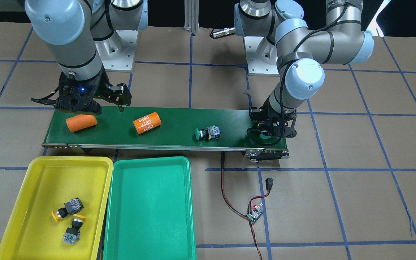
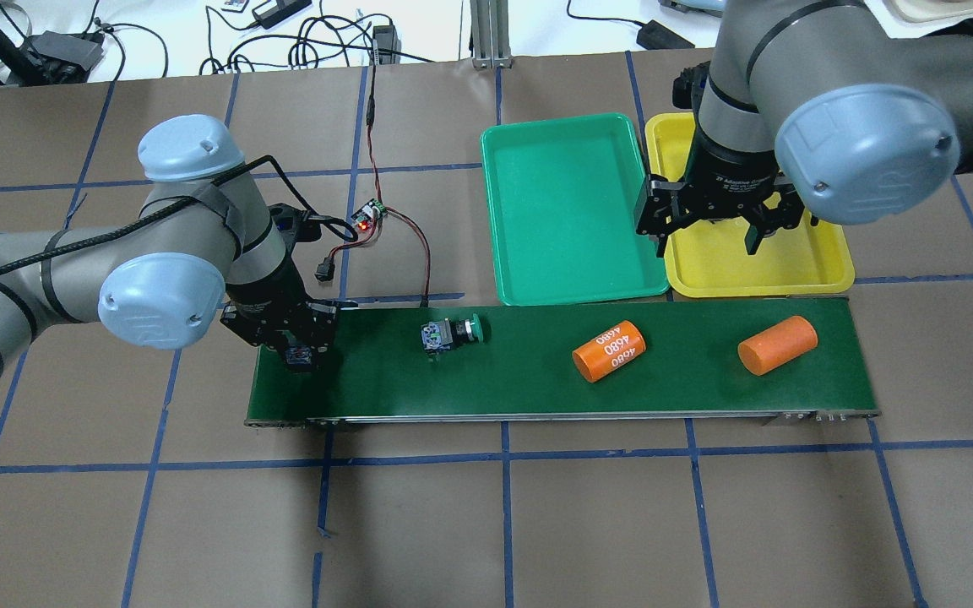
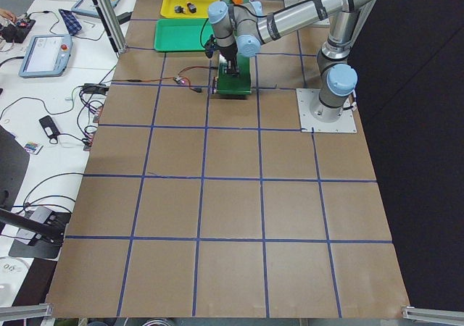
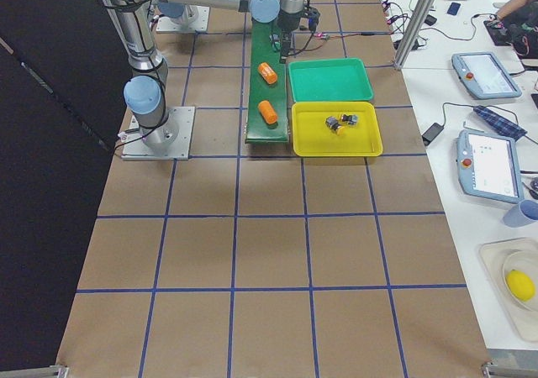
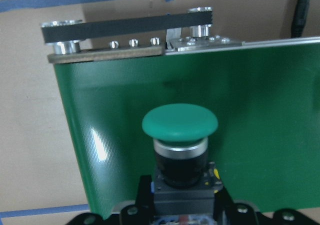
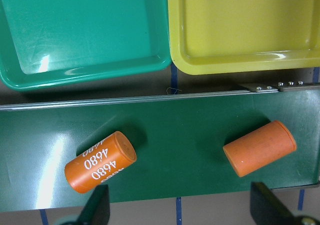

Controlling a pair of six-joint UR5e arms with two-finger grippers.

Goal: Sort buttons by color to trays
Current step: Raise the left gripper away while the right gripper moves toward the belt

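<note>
My left gripper [image 2: 296, 350] is shut on a green-capped button [image 5: 180, 122], low over the end of the dark-green conveyor belt [image 2: 537, 380]. A second green-capped button [image 1: 208, 133] lies on its side mid-belt. Two yellow-capped buttons [image 1: 67, 208] [image 1: 73, 229] lie in the yellow tray [image 1: 38, 169]. Beside it, the green tray [image 1: 150, 202] holds nothing. My right gripper [image 2: 706, 236] hangs open over the belt's other end, near the yellow tray's edge, its fingers [image 6: 97, 210] wide apart with nothing between them.
Two orange cylinders lie on the belt, one marked 4680 [image 1: 147, 122] and one plain [image 1: 81, 123] below my right gripper. A small circuit board with red and black wires [image 1: 255, 213] sits on the table beside the green tray.
</note>
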